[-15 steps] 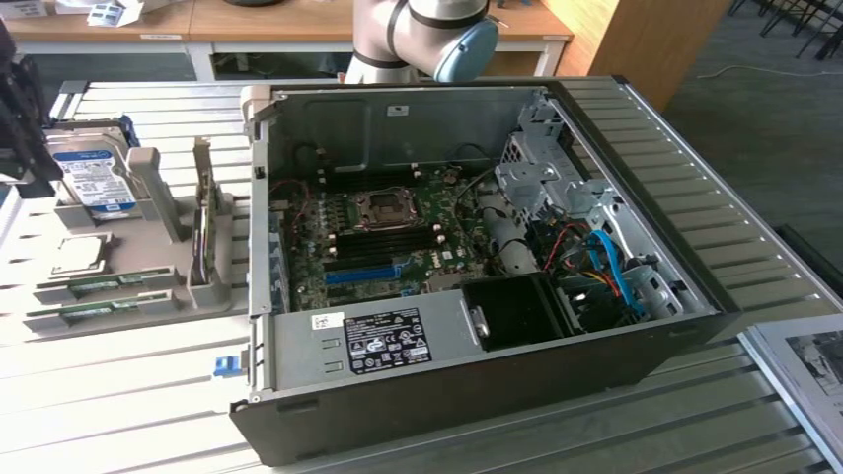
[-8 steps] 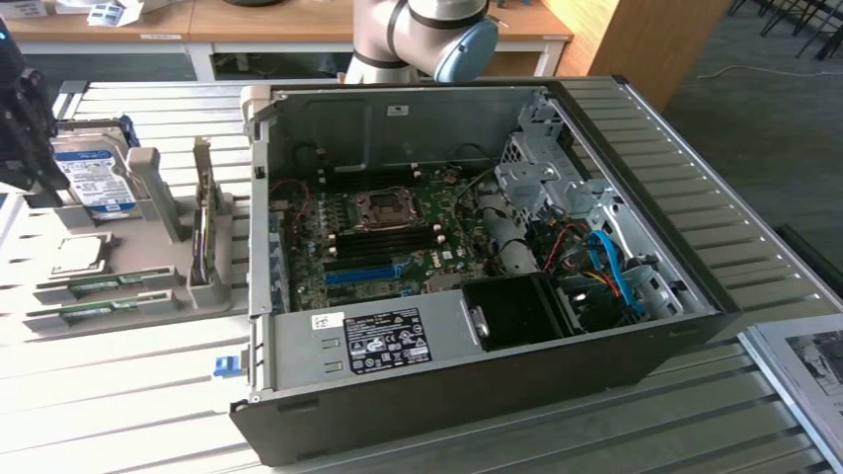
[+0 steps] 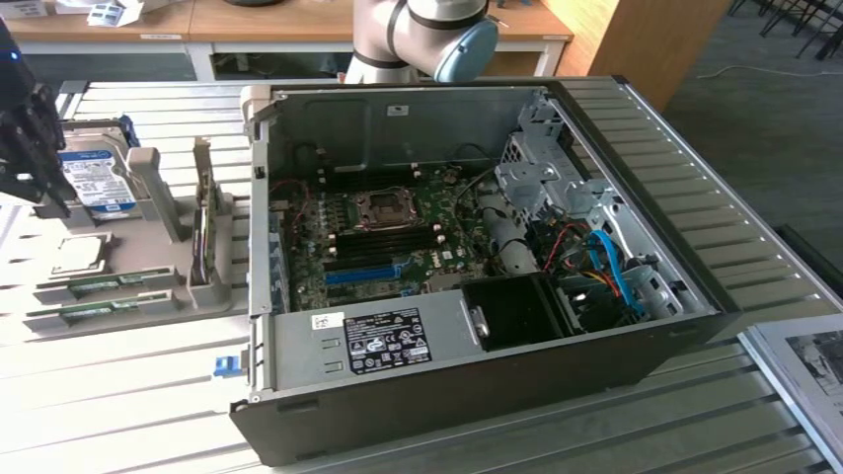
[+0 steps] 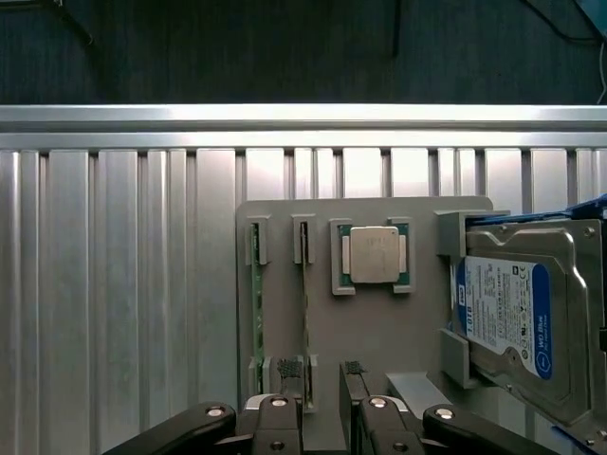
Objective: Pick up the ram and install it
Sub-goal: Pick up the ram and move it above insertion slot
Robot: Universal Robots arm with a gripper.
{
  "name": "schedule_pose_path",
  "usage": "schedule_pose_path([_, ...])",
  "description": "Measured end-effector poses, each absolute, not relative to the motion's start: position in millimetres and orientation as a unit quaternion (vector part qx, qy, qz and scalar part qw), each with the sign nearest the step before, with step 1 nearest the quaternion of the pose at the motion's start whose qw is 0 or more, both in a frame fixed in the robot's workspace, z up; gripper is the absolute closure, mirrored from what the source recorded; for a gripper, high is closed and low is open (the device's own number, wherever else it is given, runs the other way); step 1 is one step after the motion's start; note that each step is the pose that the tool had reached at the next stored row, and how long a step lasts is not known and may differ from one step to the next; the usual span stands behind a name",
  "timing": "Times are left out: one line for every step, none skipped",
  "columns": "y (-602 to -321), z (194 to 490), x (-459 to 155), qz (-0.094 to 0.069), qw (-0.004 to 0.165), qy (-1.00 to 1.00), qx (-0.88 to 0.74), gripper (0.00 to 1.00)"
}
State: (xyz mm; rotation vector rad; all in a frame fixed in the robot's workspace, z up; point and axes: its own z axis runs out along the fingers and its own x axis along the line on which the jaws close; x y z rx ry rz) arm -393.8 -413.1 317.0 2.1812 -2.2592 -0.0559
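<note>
Hovering my gripper (image 4: 321, 372), spread and empty, over the holder (image 4: 379, 332) on the surface (image 4: 123, 284): the nearer ram (image 4: 305, 294) stands edgewise in its slot, beside one pad (image 4: 289, 370), long axis running straight away from the gripper.

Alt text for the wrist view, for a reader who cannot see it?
The open end effector hovers over a grey holder plate on a ribbed metal table. The plate holds two thin green ram sticks standing on edge, a square silver processor chip and a silver hard drive with a blue-white label.
</note>
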Motion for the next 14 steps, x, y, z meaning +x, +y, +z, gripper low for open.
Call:
schedule_pose_path([-413, 315, -394, -0.018, 0.000, -0.719, 0.694, 0.71])
schedule_pose_path([-413, 313, -394, -0.018, 0.000, -0.719, 0.694, 0.71])
schedule_pose_path([-413, 311, -394, -0.018, 0.000, -0.719, 0.694, 0.71])
schedule_pose_path([-413, 310, -394, -0.018, 0.000, -0.719, 0.694, 0.71])
schedule_pose_path([-413, 308, -394, -0.018, 0.000, -0.719, 0.694, 0.71])
schedule_pose_path([-413, 306, -394, -0.018, 0.000, -0.719, 0.694, 0.71])
schedule_pose_path([-413, 304, -394, -0.018, 0.000, -0.719, 0.694, 0.71])
schedule_pose_path([-413, 302, -394, -0.018, 0.000, -0.719, 0.694, 0.71])
schedule_pose_path([-413, 301, -394, -0.018, 0.000, -0.719, 0.694, 0.71])
schedule_pose_path([-413, 299, -394, -0.018, 0.000, -0.719, 0.694, 0.71])
schedule_pose_path([-413, 297, -394, -0.018, 0.000, -0.719, 0.694, 0.71])
schedule_pose_path([-413, 295, -394, -0.018, 0.000, -0.719, 0.694, 0.71])
schedule_pose_path([-413, 293, -394, -0.018, 0.000, -0.719, 0.694, 0.71])
schedule_pose_path([-413, 292, -394, -0.018, 0.000, -0.719, 0.694, 0.71])
